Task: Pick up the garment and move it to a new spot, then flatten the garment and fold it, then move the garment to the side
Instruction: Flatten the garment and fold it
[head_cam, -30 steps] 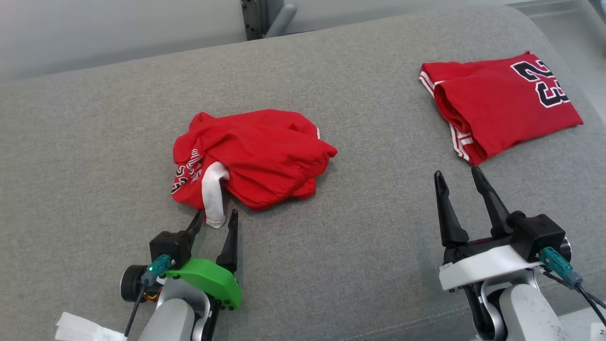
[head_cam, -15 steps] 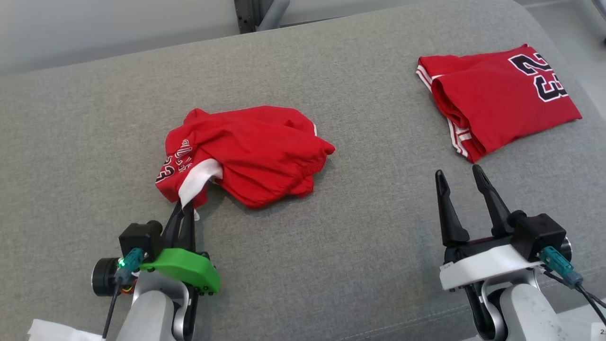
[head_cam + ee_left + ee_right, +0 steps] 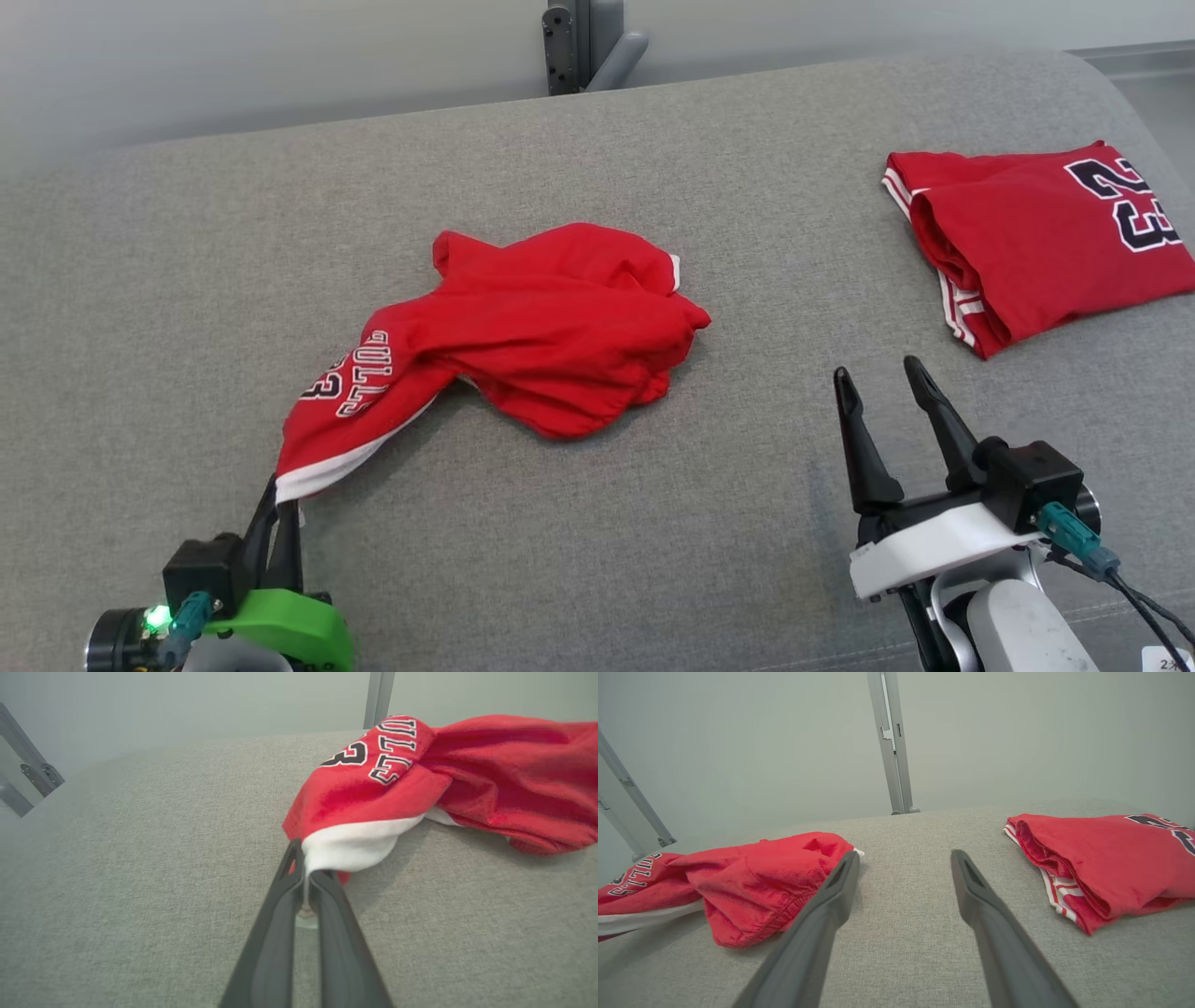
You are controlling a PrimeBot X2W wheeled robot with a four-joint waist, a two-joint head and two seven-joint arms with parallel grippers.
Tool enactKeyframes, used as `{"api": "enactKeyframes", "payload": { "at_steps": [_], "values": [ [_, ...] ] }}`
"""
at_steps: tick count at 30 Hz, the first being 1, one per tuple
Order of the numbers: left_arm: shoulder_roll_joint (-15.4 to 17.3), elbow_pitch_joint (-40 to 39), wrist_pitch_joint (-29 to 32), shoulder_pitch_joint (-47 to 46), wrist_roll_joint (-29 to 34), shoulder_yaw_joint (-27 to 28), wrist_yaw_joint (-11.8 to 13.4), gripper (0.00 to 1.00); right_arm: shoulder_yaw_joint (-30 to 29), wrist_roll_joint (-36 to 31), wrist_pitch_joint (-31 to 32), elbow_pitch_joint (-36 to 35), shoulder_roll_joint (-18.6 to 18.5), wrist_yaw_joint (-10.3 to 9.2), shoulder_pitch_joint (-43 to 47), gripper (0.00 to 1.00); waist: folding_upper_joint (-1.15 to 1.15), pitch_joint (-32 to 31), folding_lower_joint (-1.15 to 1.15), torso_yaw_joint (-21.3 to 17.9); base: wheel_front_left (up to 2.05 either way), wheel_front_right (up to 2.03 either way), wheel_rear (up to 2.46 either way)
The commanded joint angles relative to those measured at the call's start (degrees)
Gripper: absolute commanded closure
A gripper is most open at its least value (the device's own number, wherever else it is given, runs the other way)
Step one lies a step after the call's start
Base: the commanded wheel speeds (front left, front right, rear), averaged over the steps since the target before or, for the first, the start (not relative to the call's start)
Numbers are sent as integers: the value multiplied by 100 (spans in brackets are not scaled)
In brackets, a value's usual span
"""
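Observation:
The garment is a crumpled red jersey with a white hem and dark lettering, lying mid-way across the grey cushion. One corner of it is drawn out toward the lower left. My left gripper is shut on that white-edged corner, as the left wrist view shows with the garment and the left gripper pinching the white band. My right gripper stands open above bare cushion, to the right of the heap. In the right wrist view the right gripper is apart from the garment.
A second red jersey, folded with a dark number, lies at the far right of the cushion, also seen as the folded jersey in the right wrist view. A grey metal post stands behind the cushion's far edge.
My left gripper closed on the garment's white-edged corner and pulled it toward the lower left, stretching the cloth out. The head camera has shifted. The right gripper stayed open.

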Motion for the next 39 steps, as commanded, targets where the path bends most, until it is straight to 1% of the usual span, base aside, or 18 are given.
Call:
{"api": "enactKeyframes", "payload": {
  "at_steps": [1,4,5,6,7,8,12,16,22,27,29,32,34,38,39],
  "values": [
    [32,66,-3,-2,1,24,-35,100,13,67,-24,23,-6,-9,28,0,41,-7,0,13,0,0,0],
    [22,430,-3,-158,-50,92,-58,100,106,70,-24,116,-6,-9,-20,0,41,7,0,2,0,0,0],
    [6,511,-3,-214,-60,108,-59,86,136,72,-24,145,-6,-9,-39,0,41,15,0,-5,0,0,0],
    [-28,579,-3,-250,-51,111,-44,56,176,75,-24,187,-5,-9,-58,0,41,20,0,-11,0,0,0],
    [-55,642,-3,-261,-39,106,-33,12,218,77,-24,233,-5,-9,-76,0,41,22,0,-15,0,0,0],
    [-51,696,-3,-298,-46,126,-52,0,261,77,-24,273,-6,-9,-99,0,41,29,0,-18,0,0,0],
    [-100,722,-3,-418,-101,219,-144,0,514,115,-24,459,-5,-9,-172,0,41,30,0,40,0,0,0],
    [-181,443,-3,-261,-124,322,-173,0,791,200,-24,677,-6,-9,-234,0,41,2,0,228,0,0,0],
    [-306,-137,-3,130,-77,376,-237,0,1148,451,-24,1104,-7,-9,-406,0,41,-47,0,696,0,0,0],
    [-395,-481,-3,370,-74,348,-275,0,1314,642,-22,1486,-10,-9,-640,0,41,-83,0,1114,0,0,0],
    [-427,-622,-3,418,-81,303,-295,0,1350,735,-21,1659,-11,-9,-721,0,41,-88,0,1263,0,0,0],
    [-456,-785,-3,441,-103,156,-309,0,1468,1139,-20,1904,-9,-9,-817,0,41,-96,0,1480,0,0,0],
    [-472,-879,-3,432,-141,26,-320,0,1497,1272,-20,2095,-12,-9,-915,0,41,-105,0,1606,0,0,0],
    [-491,-1015,-3,378,-235,-273,-280,0,1471,1566,-20,2479,-13,-9,-1064,0,41,-98,0,1817,0,0,0],
    [-491,-1015,-3,378,-235,-273,-280,0,1471,1566,-20,2479,-13,-9,-1064,0,41,-98,0,1817,0,0,0]
  ]
}}
